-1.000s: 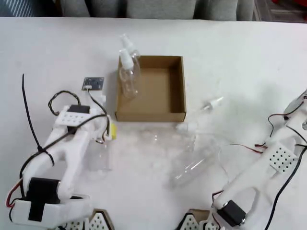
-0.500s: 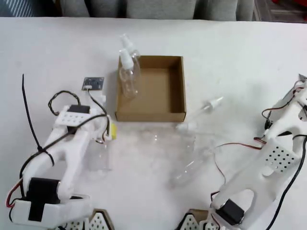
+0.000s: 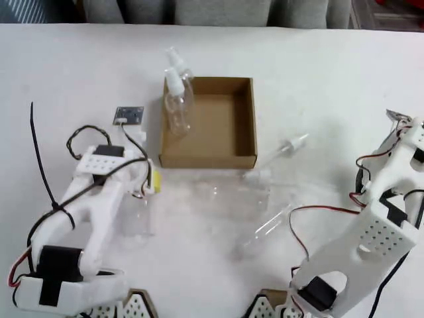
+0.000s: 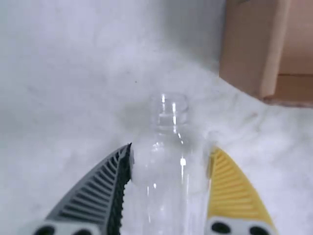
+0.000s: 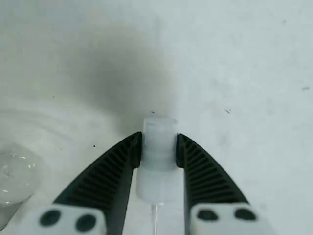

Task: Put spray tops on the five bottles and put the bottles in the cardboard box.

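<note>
My left gripper point(image 4: 168, 154) is shut on a clear uncapped bottle point(image 4: 168, 147), its open neck pointing past the fingertips toward the cardboard box point(image 4: 259, 49). In the high view this gripper point(image 3: 151, 180) sits by the front left corner of the cardboard box point(image 3: 209, 161). My right gripper point(image 5: 159, 142) is shut on a white spray top point(image 5: 157, 152), held above the table. Two bottles with spray tops point(image 3: 177, 99) stand at the box's left wall. Two clear uncapped bottles point(image 3: 264, 228) lie in front of the box. A loose spray top point(image 3: 291, 144) lies to the right of the box.
A small blue circuit board point(image 3: 128, 116) lies left of the box. Wires trail from both arms. The right arm point(image 3: 374, 232) stands tall at the table's right side. Part of a clear bottle point(image 5: 12, 178) shows beside the right gripper.
The right arm has lifted over the last second. The left arm and its bottle have stayed put.
</note>
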`<state>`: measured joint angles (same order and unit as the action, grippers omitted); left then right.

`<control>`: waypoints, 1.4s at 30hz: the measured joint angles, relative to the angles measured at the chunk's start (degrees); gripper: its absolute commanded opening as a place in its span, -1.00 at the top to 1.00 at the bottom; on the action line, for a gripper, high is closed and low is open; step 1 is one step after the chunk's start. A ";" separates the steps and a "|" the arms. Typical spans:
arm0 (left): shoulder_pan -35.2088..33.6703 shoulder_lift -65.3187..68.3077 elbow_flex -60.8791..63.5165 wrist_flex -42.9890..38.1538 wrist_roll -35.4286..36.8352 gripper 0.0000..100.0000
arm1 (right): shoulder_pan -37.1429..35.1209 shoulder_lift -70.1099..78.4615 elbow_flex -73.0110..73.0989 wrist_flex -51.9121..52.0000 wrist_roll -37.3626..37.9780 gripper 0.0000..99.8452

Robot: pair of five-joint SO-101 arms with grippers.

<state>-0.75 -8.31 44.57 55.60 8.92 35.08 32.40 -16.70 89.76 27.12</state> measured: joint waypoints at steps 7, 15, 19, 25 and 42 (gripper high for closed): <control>0.00 0.00 0.00 0.00 0.00 0.96 | 0.09 -6.51 7.65 -2.29 0.26 0.63; 0.00 0.00 0.00 0.00 0.00 0.96 | 4.75 -18.73 18.55 -2.73 1.41 0.76; 0.00 0.00 0.00 0.00 0.00 0.96 | 7.21 -27.96 28.84 -7.74 3.08 0.71; 0.00 0.00 0.00 0.00 0.00 0.96 | 9.32 -36.75 39.56 -17.93 0.79 0.69; 0.00 0.00 0.00 0.00 0.00 0.96 | 5.27 -27.60 40.26 -26.55 -1.93 0.70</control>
<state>-0.75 -8.31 44.57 55.60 8.92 40.35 4.79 23.56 63.21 25.19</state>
